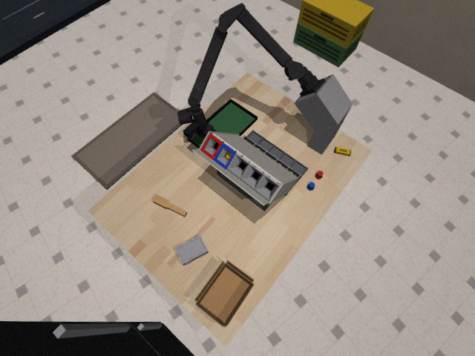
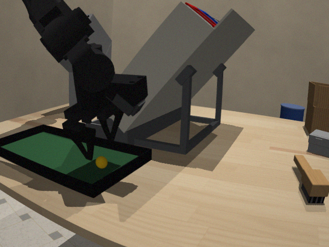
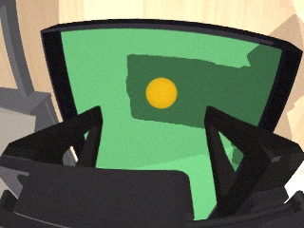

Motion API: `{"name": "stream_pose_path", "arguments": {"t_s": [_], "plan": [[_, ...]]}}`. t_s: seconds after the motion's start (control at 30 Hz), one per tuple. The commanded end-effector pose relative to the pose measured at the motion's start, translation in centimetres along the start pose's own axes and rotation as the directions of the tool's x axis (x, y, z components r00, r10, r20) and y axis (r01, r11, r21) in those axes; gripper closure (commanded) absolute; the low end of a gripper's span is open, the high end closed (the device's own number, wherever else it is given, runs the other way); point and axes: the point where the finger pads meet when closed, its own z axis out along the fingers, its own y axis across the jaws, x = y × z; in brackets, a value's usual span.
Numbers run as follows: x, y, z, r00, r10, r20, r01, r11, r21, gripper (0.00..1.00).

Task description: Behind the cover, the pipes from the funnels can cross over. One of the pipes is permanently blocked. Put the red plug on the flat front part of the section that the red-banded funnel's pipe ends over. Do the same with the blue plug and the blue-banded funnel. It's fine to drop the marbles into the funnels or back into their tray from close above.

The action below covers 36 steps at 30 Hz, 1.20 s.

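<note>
My gripper (image 2: 99, 146) (image 3: 153, 113) is open and empty. It hangs low inside the green marble tray (image 1: 234, 119) (image 2: 79, 183) (image 3: 52, 71), just short of a yellow marble (image 2: 101, 162) (image 3: 161, 92) that lies on the tray floor beyond the fingertips. In the overhead view the gripper is mostly in view beside the funnel rack. The red-banded funnel (image 1: 205, 145) looks empty. A second yellow marble (image 1: 228, 156) sits in the blue-banded funnel (image 1: 222, 164). The grey cover (image 2: 169, 53) slopes down to a row of sections (image 1: 276, 151). The red plug (image 1: 318, 174) and blue plug (image 1: 310, 186) (image 2: 292, 111) stand on the table to the right of the rack.
A wooden brush (image 1: 169, 205) (image 2: 310, 178), a grey box (image 1: 191, 249) (image 2: 318, 142) and a cardboard box (image 1: 224, 293) lie at the table's front. A small yellow block (image 1: 342, 150) lies near the arm's grey base (image 1: 323, 110). The rack's frame stands right beside the tray.
</note>
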Motion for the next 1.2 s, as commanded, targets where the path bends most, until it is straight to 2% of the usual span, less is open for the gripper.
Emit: {"name": "stream_pose_path", "arguments": {"t_s": [0.0, 0.4, 1.03, 1.07, 1.17], "plan": [[-0.8, -0.8, -0.4, 1.000, 0.004, 0.015, -0.004, 1.000, 0.009, 0.20], [-0.5, -0.7, 2.0, 1.000, 0.000, 0.009, 0.000, 1.000, 0.004, 0.20], [-0.5, -1.1, 2.7, 1.000, 0.007, 0.026, -0.007, 1.000, 0.021, 0.20], [-0.7, -0.5, 2.1, 1.000, 0.002, 0.026, -0.003, 1.000, 0.016, 1.00], [-0.7, -0.5, 2.1, 1.000, 0.002, 0.026, -0.003, 1.000, 0.016, 1.00]]}}
